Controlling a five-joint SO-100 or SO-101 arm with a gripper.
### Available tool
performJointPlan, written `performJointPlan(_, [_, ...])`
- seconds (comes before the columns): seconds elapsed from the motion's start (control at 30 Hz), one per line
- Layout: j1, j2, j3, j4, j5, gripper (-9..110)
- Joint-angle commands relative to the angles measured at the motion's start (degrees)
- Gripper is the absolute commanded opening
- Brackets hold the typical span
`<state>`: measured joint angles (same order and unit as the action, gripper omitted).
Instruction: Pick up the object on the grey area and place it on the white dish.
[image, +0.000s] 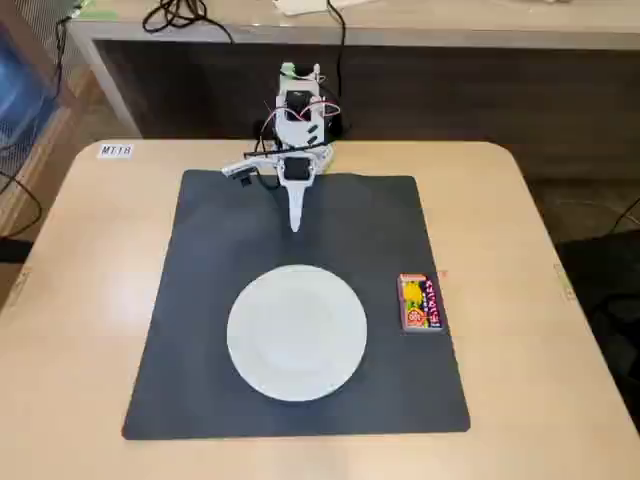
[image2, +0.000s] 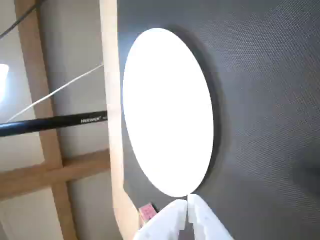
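The small red-orange and yellow box (image: 421, 302) lies flat on the dark grey mat (image: 200, 300), near the mat's right edge in the fixed view. The white dish (image: 297, 331) sits in the mat's lower middle, left of the box with a gap between them. My white gripper (image: 295, 224) points down over the far part of the mat, above the dish in that picture and well away from the box. In the wrist view the fingers (image2: 188, 201) are shut and empty, the dish (image2: 167, 110) fills the centre, and a corner of the box (image2: 147, 212) shows at the bottom.
The arm's base (image: 297, 110) stands at the table's far edge with cables behind it. A beige tabletop (image: 80, 260) surrounds the mat. A tripod leg (image2: 55, 121) and a wooden frame show beyond the table edge in the wrist view.
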<state>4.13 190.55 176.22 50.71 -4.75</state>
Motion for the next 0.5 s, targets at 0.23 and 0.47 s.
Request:
performJointPlan(0.23, [4.31,-30.06,-25.75,-7.21,-0.79,0])
performJointPlan(0.47, [1.41,-41.57,-35.86,-5.01,-5.27,0])
